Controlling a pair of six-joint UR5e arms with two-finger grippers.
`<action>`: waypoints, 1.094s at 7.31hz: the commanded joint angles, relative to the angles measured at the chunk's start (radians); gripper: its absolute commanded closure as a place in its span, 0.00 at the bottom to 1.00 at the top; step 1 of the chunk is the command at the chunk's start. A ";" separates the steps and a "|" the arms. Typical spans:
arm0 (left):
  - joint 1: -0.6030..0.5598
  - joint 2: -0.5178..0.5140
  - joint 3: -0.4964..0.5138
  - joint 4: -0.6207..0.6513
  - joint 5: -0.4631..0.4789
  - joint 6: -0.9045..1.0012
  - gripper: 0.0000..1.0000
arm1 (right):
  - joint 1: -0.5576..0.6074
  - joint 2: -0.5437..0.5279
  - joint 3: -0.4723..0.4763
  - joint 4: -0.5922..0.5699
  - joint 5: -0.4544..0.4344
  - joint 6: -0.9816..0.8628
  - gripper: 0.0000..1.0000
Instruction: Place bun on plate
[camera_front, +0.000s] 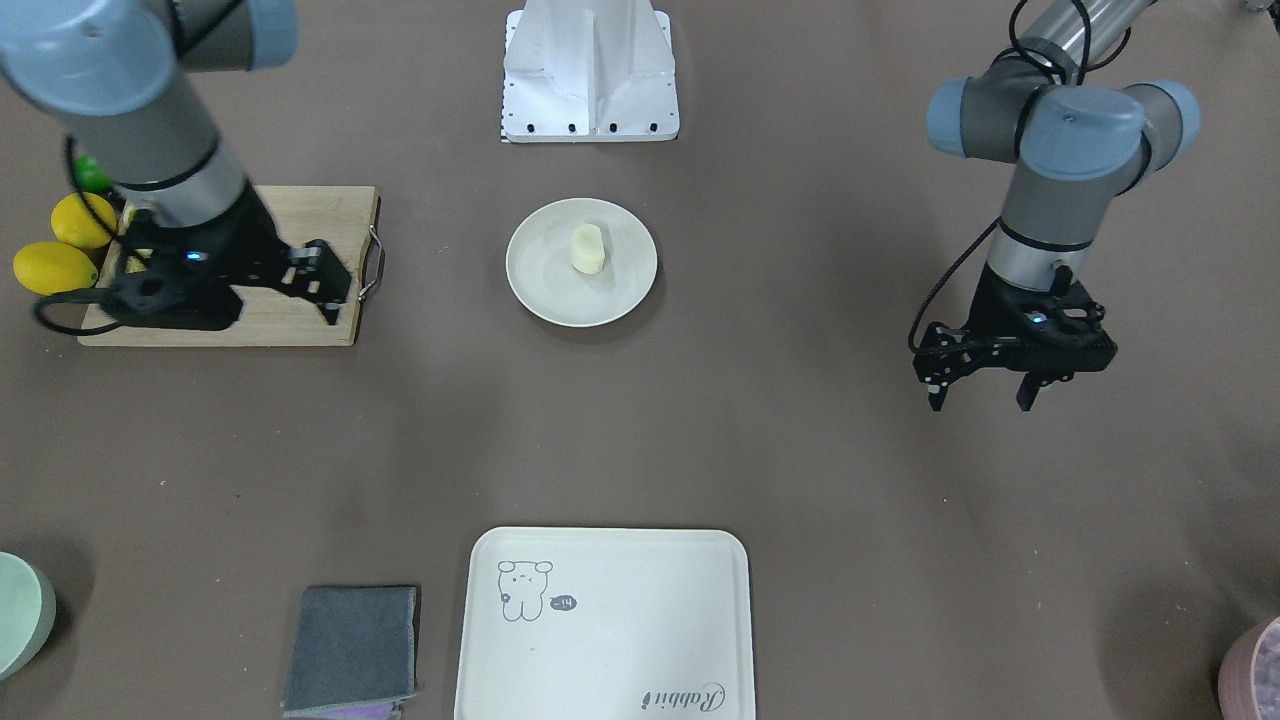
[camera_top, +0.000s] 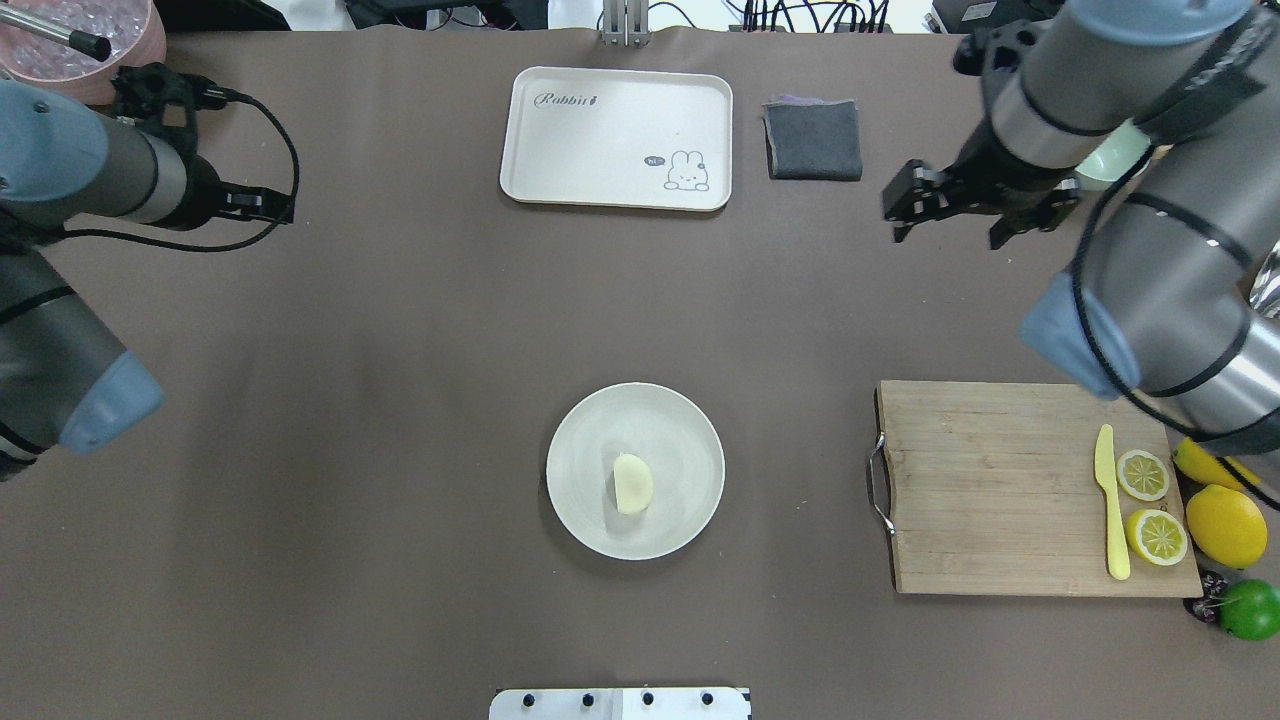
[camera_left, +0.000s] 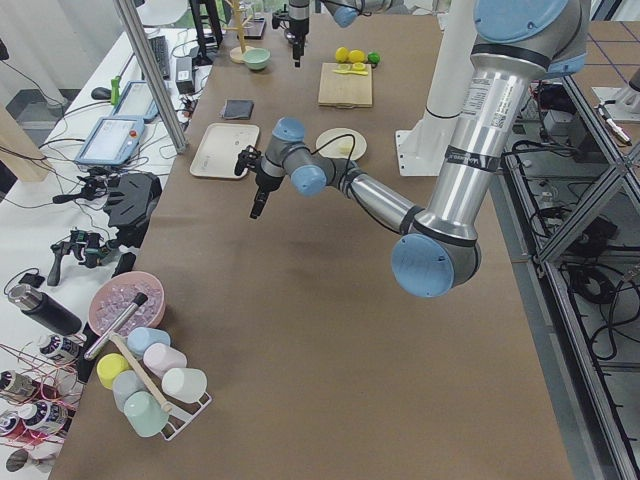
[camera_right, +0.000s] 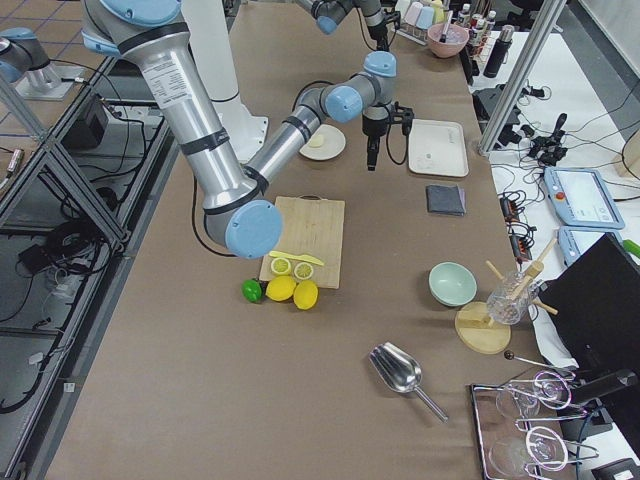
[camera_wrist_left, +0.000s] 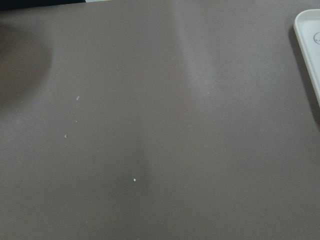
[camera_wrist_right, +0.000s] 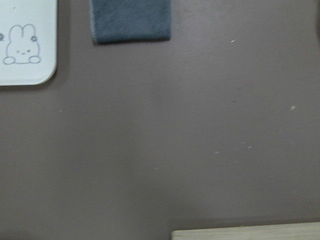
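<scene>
Nearest the front camera lies the tray (camera_front: 620, 640), on the far side of the plate (camera_front: 545, 285) from my base and well apart from it, with a grey cloth (camera_front: 350, 648) just beside the tray. On the plate sits the bun (camera_front: 587, 249), a little off the plate's middle. Neither of my grippers is near it. My left gripper (camera_front: 982, 397) hangs above bare table well off to my left of the plate, fingers spread and holding nothing. My right gripper (camera_top: 947, 230) hangs in the air well off to my right of the plate, fingers likewise spread and empty; its wrist view takes in bare table, the cloth, a tray corner and one edge of the board (camera_top: 1000, 480). That board lies to my right of the plate, carrying a knife (camera_top: 1110, 510) and two lemon halves (camera_top: 1143, 475); whole lemons (camera_top: 1225, 525) lie just past the board's edge farthest from the plate
</scene>
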 joint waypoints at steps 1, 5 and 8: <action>-0.173 0.100 -0.050 0.001 -0.161 0.141 0.02 | 0.216 -0.195 0.036 -0.005 0.069 -0.360 0.00; -0.526 0.217 -0.030 0.083 -0.364 0.534 0.02 | 0.529 -0.466 0.001 0.006 0.123 -0.858 0.00; -0.576 0.255 0.025 0.119 -0.378 0.663 0.02 | 0.569 -0.550 -0.001 0.013 0.148 -0.906 0.00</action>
